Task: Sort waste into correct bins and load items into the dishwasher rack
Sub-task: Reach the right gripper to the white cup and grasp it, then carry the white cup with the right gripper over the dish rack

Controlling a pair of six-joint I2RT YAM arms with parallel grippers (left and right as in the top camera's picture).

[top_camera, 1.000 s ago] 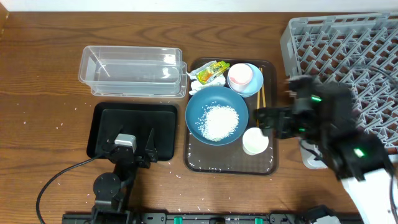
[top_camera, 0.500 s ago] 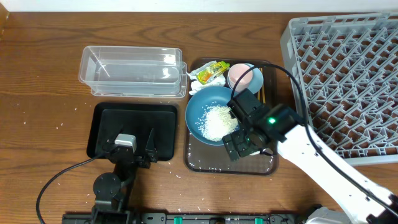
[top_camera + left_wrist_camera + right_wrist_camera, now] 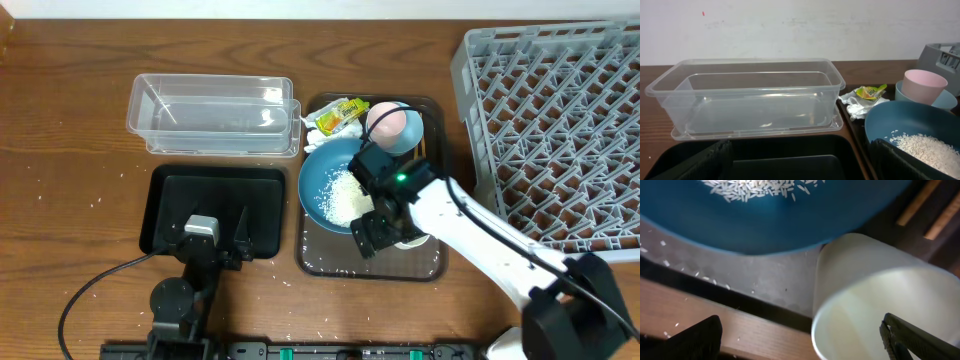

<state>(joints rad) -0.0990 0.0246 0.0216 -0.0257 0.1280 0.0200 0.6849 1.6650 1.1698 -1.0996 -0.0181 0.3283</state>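
- The left gripper is parked over the near edge of the black tray, fingers spread wide and empty. It is unchanged from one second ago.
- The right gripper was beside the dishwasher rack one second ago. It now hangs over the near right corner of the brown serving tray.
- Its fingers are spread wide on either side of one wall of the white cup, which sits nearer one finger. Contact cannot be confirmed and no grip is made.
- Judgement: the cup is the selected item, and closing on it is the next step before transfer to the rack.
- The blue dish, just beyond the cup, holds the rice, as before.
- The chopsticks lie on the serving tray past the cup.
- Farther back, the pink bowl sits in the light-blue bowl, beside the tissue and wrapper. None has moved.
- The clear tub is empty, so no waste is sorted yet.
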